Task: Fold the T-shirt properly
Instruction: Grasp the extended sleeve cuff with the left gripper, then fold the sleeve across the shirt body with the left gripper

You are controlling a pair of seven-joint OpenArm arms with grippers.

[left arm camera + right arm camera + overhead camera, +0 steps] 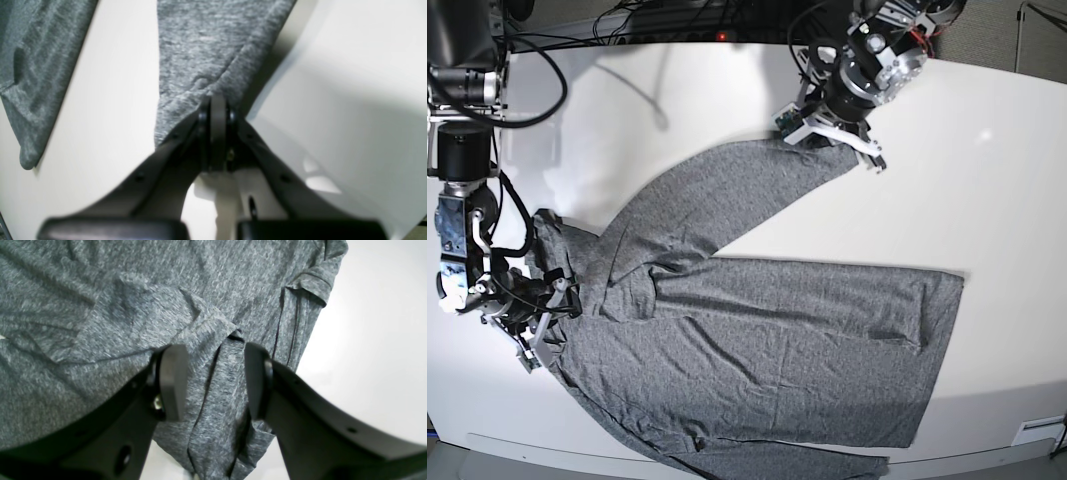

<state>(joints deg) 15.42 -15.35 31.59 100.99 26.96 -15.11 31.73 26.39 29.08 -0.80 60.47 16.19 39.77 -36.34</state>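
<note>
The heather-grey T-shirt (757, 330) lies spread across the white tabletop (987, 150), its body reaching toward the right side of the base view and its hem end near the lower right. One long sleeve (727, 195) runs diagonally up from the shoulder area toward the far side of the tabletop, where the left tool (832, 128) meets its cuff end.

In the left wrist view the left tool (217, 110) has its two fingers pressed together, pinching the end of the sleeve (206, 50), which stretches away from it over the tabletop (113, 100). Another fold of grey fabric lies apart at the left edge of that view.

The right tool (532, 300) sits at the shirt's shoulder and collar region on the left side of the base view. In the right wrist view its fingers (173, 380) stand wide apart, one on each side of a creased fold with a seam (217, 373), gripping nothing. Bare tabletop (367, 340) shows to the right of the cloth.
</note>
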